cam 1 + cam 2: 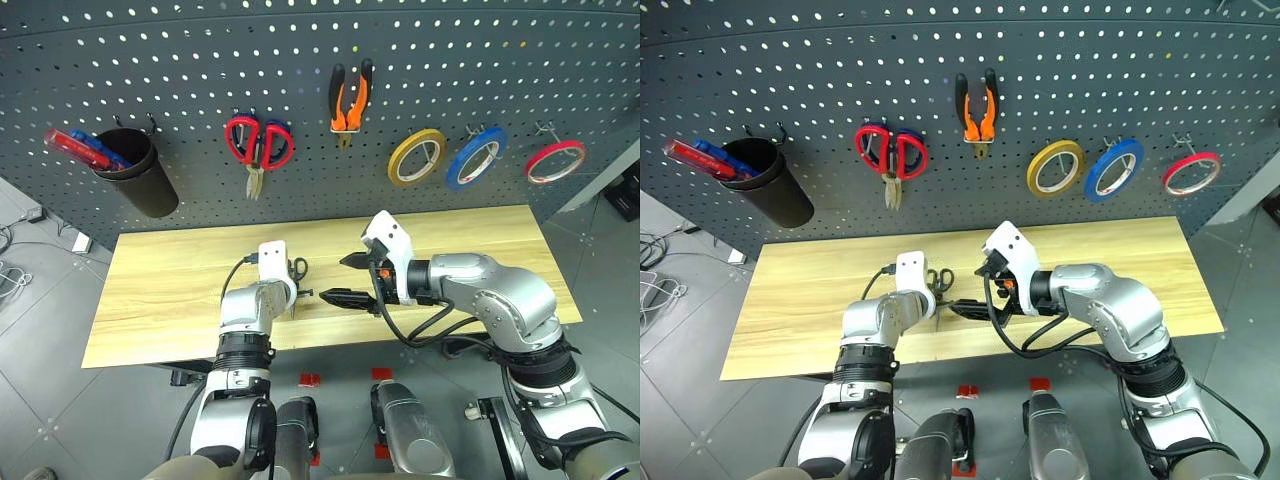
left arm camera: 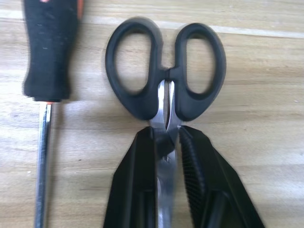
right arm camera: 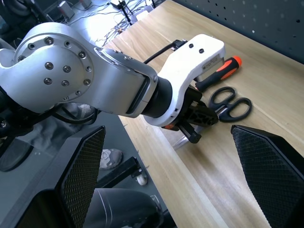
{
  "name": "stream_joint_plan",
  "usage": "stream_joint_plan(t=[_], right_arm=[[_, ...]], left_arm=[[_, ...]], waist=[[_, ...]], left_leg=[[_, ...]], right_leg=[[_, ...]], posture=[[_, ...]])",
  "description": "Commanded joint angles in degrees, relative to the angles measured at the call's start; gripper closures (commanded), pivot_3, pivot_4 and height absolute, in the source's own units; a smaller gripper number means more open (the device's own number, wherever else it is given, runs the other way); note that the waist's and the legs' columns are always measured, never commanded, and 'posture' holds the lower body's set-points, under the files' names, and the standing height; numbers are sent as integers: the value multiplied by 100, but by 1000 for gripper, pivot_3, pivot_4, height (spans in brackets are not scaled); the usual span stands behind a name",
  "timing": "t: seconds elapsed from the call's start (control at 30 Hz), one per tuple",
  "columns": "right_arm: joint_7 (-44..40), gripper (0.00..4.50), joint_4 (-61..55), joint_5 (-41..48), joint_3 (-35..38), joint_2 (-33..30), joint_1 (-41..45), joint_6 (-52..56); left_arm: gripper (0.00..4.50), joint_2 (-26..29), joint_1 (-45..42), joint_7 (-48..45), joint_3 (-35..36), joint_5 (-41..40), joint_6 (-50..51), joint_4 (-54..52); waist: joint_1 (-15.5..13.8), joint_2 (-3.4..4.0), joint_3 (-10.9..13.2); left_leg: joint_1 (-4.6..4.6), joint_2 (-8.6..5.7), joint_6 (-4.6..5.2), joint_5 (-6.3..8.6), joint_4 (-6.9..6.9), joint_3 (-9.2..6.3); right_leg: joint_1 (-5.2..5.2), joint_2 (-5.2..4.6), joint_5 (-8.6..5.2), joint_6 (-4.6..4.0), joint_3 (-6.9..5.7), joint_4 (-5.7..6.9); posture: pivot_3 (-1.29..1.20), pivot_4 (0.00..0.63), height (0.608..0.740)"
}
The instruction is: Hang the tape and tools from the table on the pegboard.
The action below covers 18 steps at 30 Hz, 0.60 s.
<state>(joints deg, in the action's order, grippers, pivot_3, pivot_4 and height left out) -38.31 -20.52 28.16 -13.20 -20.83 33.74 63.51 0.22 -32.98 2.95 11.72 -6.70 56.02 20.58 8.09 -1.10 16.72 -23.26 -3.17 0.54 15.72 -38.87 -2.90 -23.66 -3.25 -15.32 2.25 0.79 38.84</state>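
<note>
The left gripper is reaching down to the table and its two black fingers are pinching the blades of the black scissors, one finger on each side of the steel, just below the handle loops. The scissors are lying flat on the wood about midway between the table's front and back edges, loops pointing toward the pegboard. Just beside the scissors the screwdriver is lying flat too, parallel to them, its handle toward the pegboard and its shaft running back alongside the left gripper.

The right gripper is hanging just above the table, right of the scissors, pointing toward the left gripper, with its jaws standing wide apart and nothing between them.

On the pegboard, the pliers are hanging on a hook above the middle of the table, handles up. Left of them red-handled scissors are hanging, and further left a black cup is holding red and blue items. Right of the pliers three rolls are hanging in a row: a yellow roll, a blue roll, and the thin red tape at the far right, above the table's right end.
</note>
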Motion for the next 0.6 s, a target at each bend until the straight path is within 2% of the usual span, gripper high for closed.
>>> stream_joint_plan(t=[0.03, 0.23, 0.4, 0.6], right_arm=[[49, 0, -99, 133, 113, 38, 100, 12], [94, 0, -145, 90, 104, -12, 84, -104], [65, 0, -230, -26, 70, -148, 83, -477], [39, 0, -403, -207, 5, -272, -19, -1151]], left_arm=[[4124, 27, 369, -41, -119, 43, 121, 508], [4124, 186, 640, -165, -268, 87, -306, -247], [4125, 512, 1131, -379, -679, 232, -956, -1773], [4125, 862, 2047, -382, -1004, 565, -1843, -3600]], waist=[[1, 0, 0], [39, -2, 1], [118, -13, 9], [142, -14, 11]], left_leg=[[6, 0, 0, 0, 1, 0], [31, 2, -1, 2, 10, 0], [19, 5, -4, 2, 13, 1], [-56, 7, -14, -5, 2, 0]], right_leg=[[7, 0, 0, 1, 0, -3], [33, 1, -5, 7, 0, -13], [17, 3, -4, 7, 5, -20], [-54, 3, -2, 3, 7, -4]], posture=[[-335, 300, 740], [-337, 299, 740], [-336, 297, 740], [-331, 296, 740]])
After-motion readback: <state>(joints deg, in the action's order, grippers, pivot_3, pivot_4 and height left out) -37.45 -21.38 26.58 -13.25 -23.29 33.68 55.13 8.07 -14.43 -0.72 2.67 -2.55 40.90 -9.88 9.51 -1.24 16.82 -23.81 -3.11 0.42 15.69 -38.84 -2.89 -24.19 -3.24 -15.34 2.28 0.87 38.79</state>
